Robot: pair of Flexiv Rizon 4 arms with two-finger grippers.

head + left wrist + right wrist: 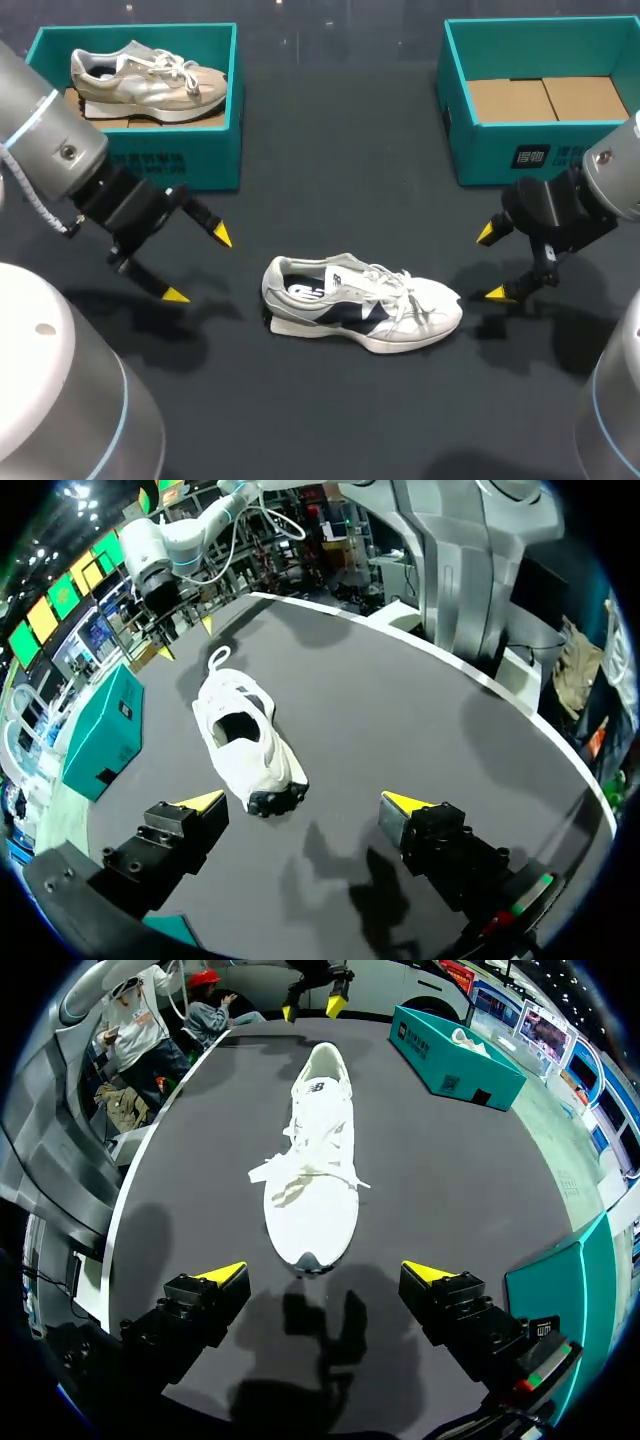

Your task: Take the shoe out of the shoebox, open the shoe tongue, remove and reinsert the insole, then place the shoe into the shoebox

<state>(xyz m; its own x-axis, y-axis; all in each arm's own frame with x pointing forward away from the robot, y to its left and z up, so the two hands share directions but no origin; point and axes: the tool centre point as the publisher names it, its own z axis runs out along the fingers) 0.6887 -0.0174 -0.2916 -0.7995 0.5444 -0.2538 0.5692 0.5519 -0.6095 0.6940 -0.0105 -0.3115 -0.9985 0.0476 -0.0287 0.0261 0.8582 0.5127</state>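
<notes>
White shoe (362, 305) lying on the table (340, 180) between left gripper (199, 266) and right gripper (491, 264), both spread wide, holding nothing. Might slide away if pushed from one side only.

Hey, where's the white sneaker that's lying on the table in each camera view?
Head view: white sneaker mid-table, heel toward the left gripper, toe toward the right gripper.
Left wrist view: ahead of the open left gripper, heel nearest.
Right wrist view: ahead of the open right gripper, toe nearest.
Shared landmark: the yellow-tipped grippers, one off each end of the sneaker.
</notes>
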